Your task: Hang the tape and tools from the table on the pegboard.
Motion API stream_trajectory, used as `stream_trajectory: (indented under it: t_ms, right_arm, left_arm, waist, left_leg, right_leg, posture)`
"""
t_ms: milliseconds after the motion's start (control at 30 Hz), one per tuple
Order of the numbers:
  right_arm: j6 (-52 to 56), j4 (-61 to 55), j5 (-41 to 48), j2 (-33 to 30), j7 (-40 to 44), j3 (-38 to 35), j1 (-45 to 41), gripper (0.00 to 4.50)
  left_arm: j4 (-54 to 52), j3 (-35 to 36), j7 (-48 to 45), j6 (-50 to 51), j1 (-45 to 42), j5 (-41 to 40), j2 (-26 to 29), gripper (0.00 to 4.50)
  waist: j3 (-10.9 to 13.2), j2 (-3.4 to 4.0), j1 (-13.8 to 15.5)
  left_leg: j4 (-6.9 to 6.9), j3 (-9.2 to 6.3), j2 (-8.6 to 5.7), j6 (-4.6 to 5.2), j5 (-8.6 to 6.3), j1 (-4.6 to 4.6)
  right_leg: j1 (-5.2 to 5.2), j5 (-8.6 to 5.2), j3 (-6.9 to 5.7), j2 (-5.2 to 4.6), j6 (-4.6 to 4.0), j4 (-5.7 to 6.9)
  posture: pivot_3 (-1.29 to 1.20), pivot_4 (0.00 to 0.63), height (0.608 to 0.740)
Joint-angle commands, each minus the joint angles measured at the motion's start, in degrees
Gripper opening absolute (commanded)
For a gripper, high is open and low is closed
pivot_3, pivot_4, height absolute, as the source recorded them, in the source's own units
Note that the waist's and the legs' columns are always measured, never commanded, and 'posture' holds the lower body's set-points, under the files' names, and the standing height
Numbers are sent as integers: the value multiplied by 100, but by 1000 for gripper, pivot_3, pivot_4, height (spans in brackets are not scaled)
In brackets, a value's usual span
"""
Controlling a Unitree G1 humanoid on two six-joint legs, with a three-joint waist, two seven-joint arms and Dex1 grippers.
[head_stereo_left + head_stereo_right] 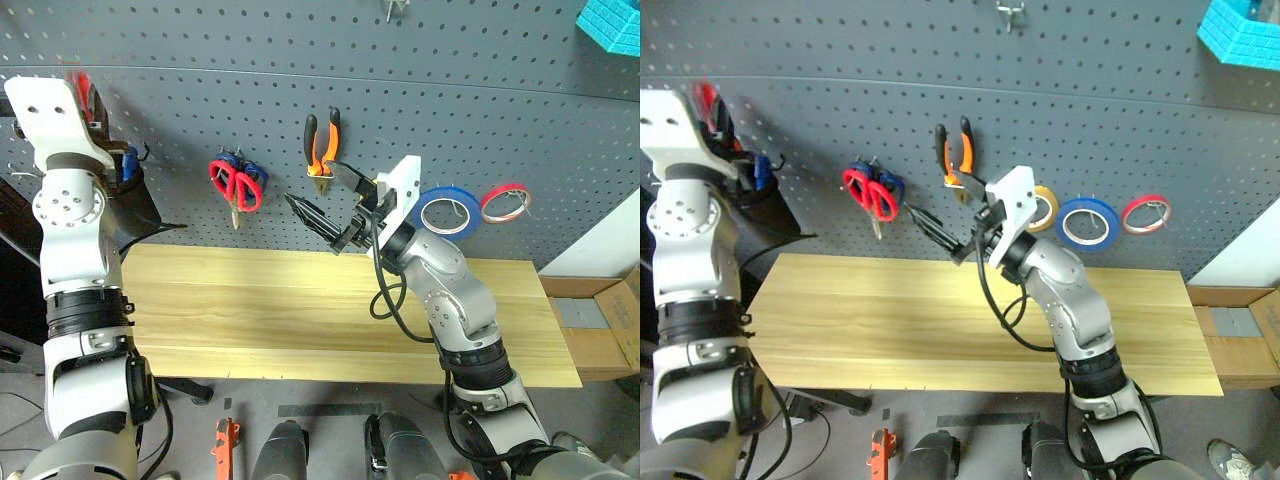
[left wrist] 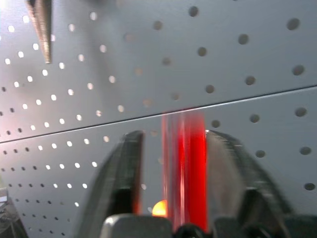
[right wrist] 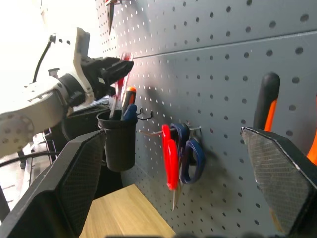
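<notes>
Step in hand: stowing the red-handled screwdriver [image 3: 120,79] in the black cup [image 3: 118,139] on the pegboard [image 1: 480,90], at 9 o'clock of the desk [image 1: 300,310]. Left gripper [image 3: 111,69] fingers apart around the handle (release apparently underway). Right gripper [image 1: 325,195] fingers wide apart, empty. Next: withdraw left arm clear.

The left arm is seen raised steeply at the robot's left, elbow bent, wrist lifted close to the wall panel. The left pincer [image 3: 111,69] is angled upward and forward; its two black fingers [image 2: 124,173] are seen parted, with a gap on only one side of what lies between them.

The right arm is extended forward at centre, forearm rising from a bent elbow, wrist turned toward the robot's left. The right pincer [image 1: 322,200] is held in the air with its jaws spread wide and nothing gripped.
</notes>
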Motion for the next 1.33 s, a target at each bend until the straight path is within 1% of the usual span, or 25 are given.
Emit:
stream_trajectory:
  t_ms: [33,100,133,267,333,467,533,600,667,700,767,800,833,867,933,1033,1067,1200,1267,1333]
  right_arm:
    - [-167,-101,-10,-12,27,-58,-83,4500]
    - [-174,-95,-13,-20,35,-56,-84,4500]
    - [-176,-95,-15,-25,38,-55,-85,4500]
    - [-157,-153,-27,-117,62,-71,-63,4500]
    - [-76,-293,-9,-271,133,-67,24,4500]
    - [337,-1023,235,-1063,634,-47,637,4500]
    - [519,-1540,381,-1611,875,-177,1157,4500]
    - [586,-1800,452,-1921,964,-251,1448,4500]
    - [594,-1958,347,-2120,799,-366,1906,4500]
    - [596,-2005,301,-2171,723,-404,2058,4500]
    - [624,-2010,62,-2145,366,-426,2319,4500]
    - [608,-1936,-201,-2123,105,-367,2454,4500]
    - [610,-1857,-452,-2092,-139,-300,2568,4500]
    - [629,-1750,-732,-2050,-412,-214,2675,4500]
    - [697,-1591,-1066,-1929,-782,-116,2799,4500]
    - [821,-1054,-1531,-1522,-1568,-149,2924,4500]
    - [831,-949,-1628,-1442,-1694,-159,2932,4500]
    - [846,-210,-1919,-1182,-2414,-636,2895,4500]
    - [825,-91,-1901,-1115,-2522,-787,2893,4500]
    - [809,-66,-1921,-1094,-2559,-846,2926,4500]
  left_arm:
    - [-349,160,51,85,10,-68,30,3554]
    - [-394,175,45,134,40,-74,15,4311]
    - [-427,185,46,156,59,-78,6,4493]
    - [-756,274,13,404,238,-219,-80,4493]
    - [-1154,451,-3,800,452,-565,-277,4493]
    - [-2545,636,-278,1671,1275,-1225,-540,4493]
    - [-3503,656,-273,2233,1735,-1595,-669,4493]
    - [-4065,641,-225,2616,1987,-1806,-766,4493]
    - [-4803,321,-115,3077,2591,-1984,-1118,4493]
    - [-5054,211,-76,3246,2808,-2034,-1245,4493]
    - [-5409,0,107,3546,3284,-2098,-1634,4493]
    - [-5466,-273,125,3604,3606,-2019,-1809,4493]
    - [-5453,-537,109,3634,3882,-1930,-1954,4493]
    - [-5276,-815,71,3647,4117,-1854,-2110,4493]
    - [-4850,-1149,71,3603,4359,-1651,-2291,4493]
    - [-3598,-1577,-4,3116,4427,-1214,-2537,4493]
    - [-3373,-1643,-30,2994,4415,-1117,-2564,4493]
    - [-2262,-1706,-257,2606,3885,-856,-2537,4493]
    - [-1962,-1618,-348,2489,3692,-832,-2513,4493]
    - [-1824,-1637,-476,2381,3557,-722,-2390,4493]
  waist:
    - [0,0,3]
    - [0,0,4]
    - [0,0,4]
    - [0,0,5]
    - [0,0,5]
    - [-2,-2,5]
    - [-1,-2,17]
    - [-1,-2,23]
    - [-8,8,17]
    - [-31,29,17]
    - [-41,48,5]
    - [-44,49,-7]
    - [-46,49,-10]
    - [-50,51,-13]
    - [-72,58,-4]
    - [-98,73,-3]
    - [-134,84,-7]
    - [-224,84,-3]
    - [-265,100,-7]
    - [-293,109,-15]
  left_leg:
    - [0,0,0,-1,0,0]
    - [0,0,0,-1,0,0]
    - [0,0,0,-1,0,0]
    - [0,0,0,-2,1,0]
    - [0,1,0,-2,1,0]
    - [0,1,1,-2,0,-2]
    - [0,-1,3,-2,0,-9]
    - [0,-7,4,16,-11,-11]
    - [2,-5,5,21,-13,3]
    - [1,-6,6,22,-13,21]
    - [-12,8,3,29,-19,95]
    - [-14,7,5,31,-20,123]
    - [-14,8,8,32,-20,145]
    - [-14,12,8,32,-20,154]
    - [-11,13,8,32,-18,162]
    - [-7,11,7,40,-10,198]
    - [-7,10,7,44,-8,203]
    - [-7,12,0,45,-8,200]
    - [-8,13,-1,45,-8,197]
    - [-11,14,-1,46,-9,196]
  right_leg:
    - [0,0,0,0,0,0]
    - [0,0,0,0,0,0]
    - [0,0,0,0,0,0]
    - [0,0,1,0,0,0]
    - [1,0,2,-1,0,-1]
    - [4,0,7,-9,0,-7]
    - [3,0,7,-15,0,-15]
    - [5,0,10,-21,0,-19]
    - [15,0,10,-20,1,-14]
    - [35,1,9,-18,2,-18]
    - [105,-4,22,-16,5,-23]
    - [137,-6,19,-5,7,-33]
    - [157,-9,21,2,7,-35]
    - [163,-26,24,9,26,-31]
    - [167,-30,27,13,34,-24]
    - [202,-29,25,17,35,-20]
    - [211,-42,24,18,14,-25]
    - [213,-39,26,17,19,-32]
    - [212,-25,27,16,40,-36]
    - [212,-25,27,16,39,-42]
  posture:
    - [139,156,740]
    - [139,155,740]
    - [139,155,740]
    - [133,154,740]
    - [130,152,740]
    - [126,155,740]
    - [126,156,740]
    - [124,155,740]
    - [127,152,740]
    - [127,151,740]
    - [123,151,740]
    - [105,143,740]
    - [97,139,740]
    - [93,137,740]
    - [86,130,740]
    - [65,116,740]
    - [55,112,740]
    - [30,82,740]
    - [21,72,740]
    - [21,72,740]
